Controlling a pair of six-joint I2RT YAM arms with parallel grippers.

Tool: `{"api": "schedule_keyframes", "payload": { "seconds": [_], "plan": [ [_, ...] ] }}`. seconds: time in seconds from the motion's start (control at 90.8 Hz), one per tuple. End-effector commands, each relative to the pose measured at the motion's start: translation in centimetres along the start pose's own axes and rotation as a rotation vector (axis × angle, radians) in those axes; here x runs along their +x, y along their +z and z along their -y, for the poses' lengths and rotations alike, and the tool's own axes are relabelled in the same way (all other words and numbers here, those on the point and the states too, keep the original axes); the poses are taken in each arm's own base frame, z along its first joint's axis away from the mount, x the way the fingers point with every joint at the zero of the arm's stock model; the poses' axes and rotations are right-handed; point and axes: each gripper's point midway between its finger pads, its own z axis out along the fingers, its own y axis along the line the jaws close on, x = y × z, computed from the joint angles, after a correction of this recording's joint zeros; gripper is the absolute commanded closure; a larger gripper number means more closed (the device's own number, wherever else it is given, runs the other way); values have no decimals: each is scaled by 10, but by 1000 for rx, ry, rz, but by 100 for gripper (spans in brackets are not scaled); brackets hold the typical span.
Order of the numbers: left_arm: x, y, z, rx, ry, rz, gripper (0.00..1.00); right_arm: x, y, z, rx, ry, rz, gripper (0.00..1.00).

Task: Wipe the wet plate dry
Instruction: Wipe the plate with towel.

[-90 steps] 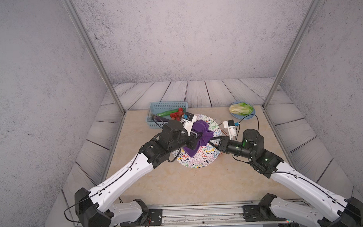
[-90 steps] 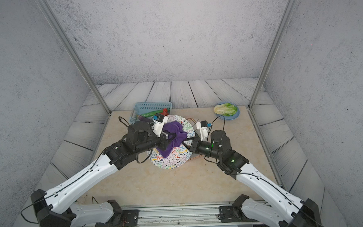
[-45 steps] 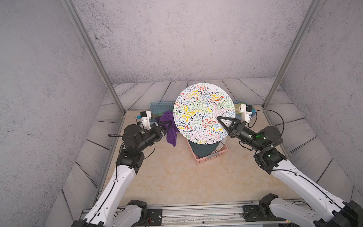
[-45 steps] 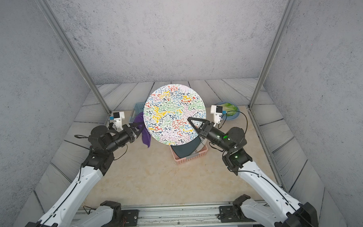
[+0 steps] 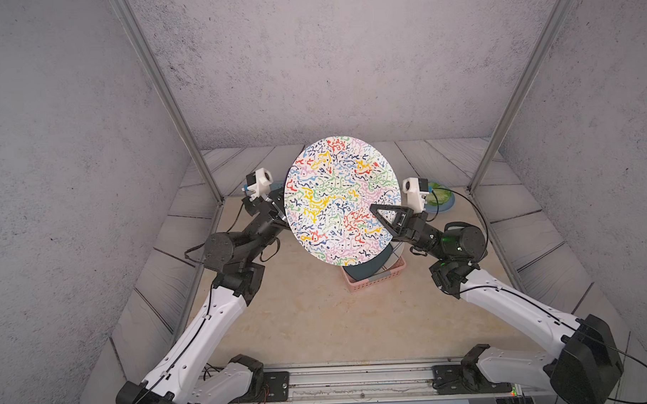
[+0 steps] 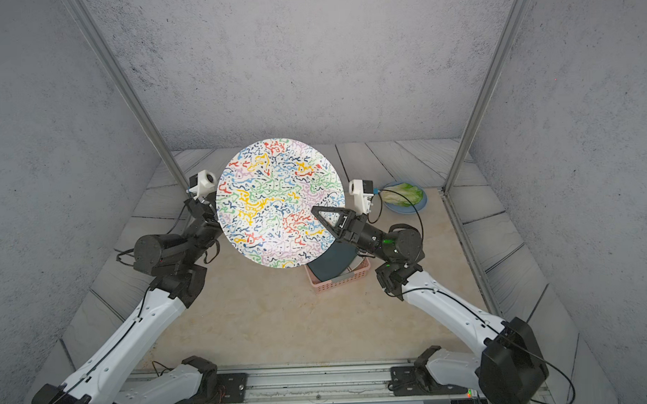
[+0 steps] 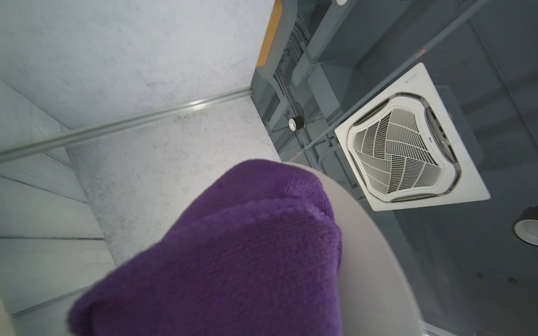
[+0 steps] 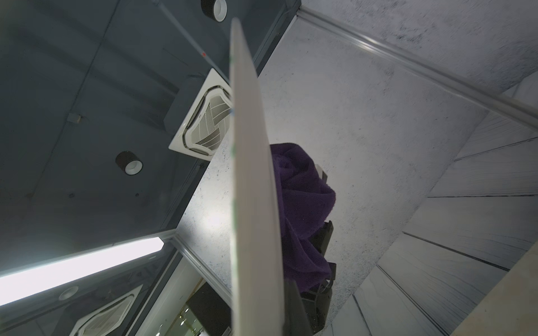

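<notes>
While both arms reach up from the near edge of the counter (image 5: 304, 322), the plate (image 5: 342, 200) hangs in the air above its middle, tipped almost upright with the squiggle-patterned face toward the top views. Below it a pink basket (image 5: 376, 278) holds dark dishes.

The right tool (image 5: 375, 209) is clamped on the plate's right rim, one finger lying across the patterned face. That single pinch carries the whole disc. I judge the plate stiff, smooth and, being wet, slippery. It is broad and thin-edged, as the right wrist view (image 8: 250, 174) shows, so any push far from the pinch can swing or slide it. A deeper bite on the rim looks the safest hold, with wiping pressure kept gentle and aimed near the clamped side.

Behind the plate the left tool (image 5: 276, 214) is closed on a bunched purple cloth (image 7: 233, 247), which lies against the plain back. The cloth is soft and will fold and drag, not slide.

Lettuce on a blue dish (image 5: 440, 200) sits at the far right corner.
</notes>
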Motion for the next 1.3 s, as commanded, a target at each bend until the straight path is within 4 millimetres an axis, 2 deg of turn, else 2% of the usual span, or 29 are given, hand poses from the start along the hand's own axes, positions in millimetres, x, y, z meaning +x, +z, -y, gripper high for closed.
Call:
{"api": "schedule_keyframes", "payload": {
  "seconds": [0.0, 0.066, 0.121, 0.187, 0.22, 0.297, 0.352, 0.396, 0.473, 0.572, 0.639, 0.694, 0.804, 0.881, 0.98, 1.134, 1.222, 1.266, 1.288],
  "plan": [
    [46, 9, 33, 103, 61, -106, 100, -10, 19, -21, -62, -53, 12, 100],
    [67, 9, 21, 46, 92, -144, 100, -33, 23, -25, -55, -69, 82, 100],
    [71, 6, 22, 35, 117, -152, 100, -56, 20, -25, -28, -73, 138, 100],
    [68, 1, 43, 74, 154, -142, 100, -81, 11, -29, -25, -78, 206, 100],
    [65, 1, 53, 76, 178, -143, 100, -87, 7, -31, -28, -84, 220, 100],
    [55, 4, 72, 66, 227, -128, 100, -82, 5, -31, -20, -93, 196, 100],
    [49, 9, 88, 82, 257, -117, 100, -63, 7, -23, 4, -68, 127, 100],
    [45, 15, 92, 95, 262, -113, 100, -45, 10, -20, 3, -57, 98, 100],
    [38, 28, 88, 127, 227, -118, 100, -22, 16, -26, -23, -58, 83, 100],
    [32, 37, 66, 154, 136, -104, 100, -15, 25, -30, -25, -63, 69, 100],
    [39, 41, 51, 153, 107, -115, 100, -18, 32, -32, -27, -72, 66, 100],
    [54, 44, 46, 153, 113, -152, 100, -25, 38, -31, -29, -83, 85, 100],
    [96, 46, 36, 135, 128, -245, 100, -49, 42, -27, -9, -99, 146, 100],
    [108, 43, 32, 129, 122, -255, 100, -69, 41, -29, -3, -114, 191, 100],
    [92, 36, 41, 138, 119, -179, 100, -83, 32, -35, -9, -114, 232, 100],
    [43, 20, 79, 154, 183, -65, 100, -68, 9, -29, 54, -117, 234, 100],
    [26, 0, 89, 78, 278, -4, 100, -66, -21, -3, 199, -98, 283, 100],
    [19, -11, 76, -55, 362, 34, 100, -65, -36, 9, 291, -93, 302, 100],
    [20, -20, 78, -120, 435, 50, 100, -64, -43, 15, 337, -99, 309, 100]
  ]
}}
